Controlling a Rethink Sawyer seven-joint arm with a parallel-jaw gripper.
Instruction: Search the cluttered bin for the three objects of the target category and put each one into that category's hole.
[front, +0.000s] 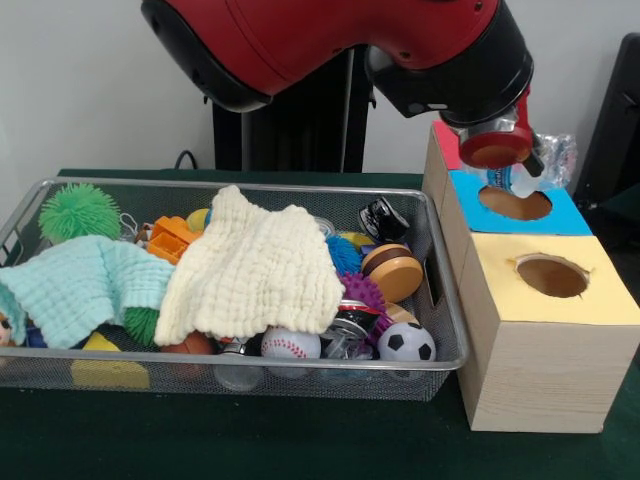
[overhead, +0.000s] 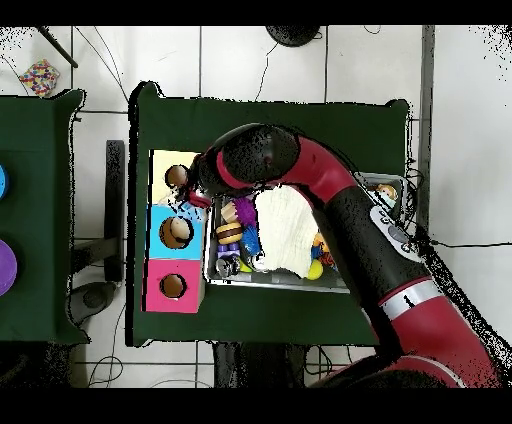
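The red and black arm (front: 340, 40) reaches over the right end of the bin (front: 452, 330), which stands on the dark green table (front: 300, 440) just beside the row of boxes. The gripper (front: 520, 160) hangs above the blue box (front: 520, 215), over its round hole (front: 514, 203), and it holds a clear plastic bottle (front: 545, 165) between its fingers. The yellow box (front: 545, 330) with its own hole stands nearer the camera. Inside the bin lie a cream cloth (front: 255, 270), a mint cloth (front: 80, 285), a green spiky ball (front: 78, 210), a baseball (front: 290, 345) and a small soccer ball (front: 406, 343).
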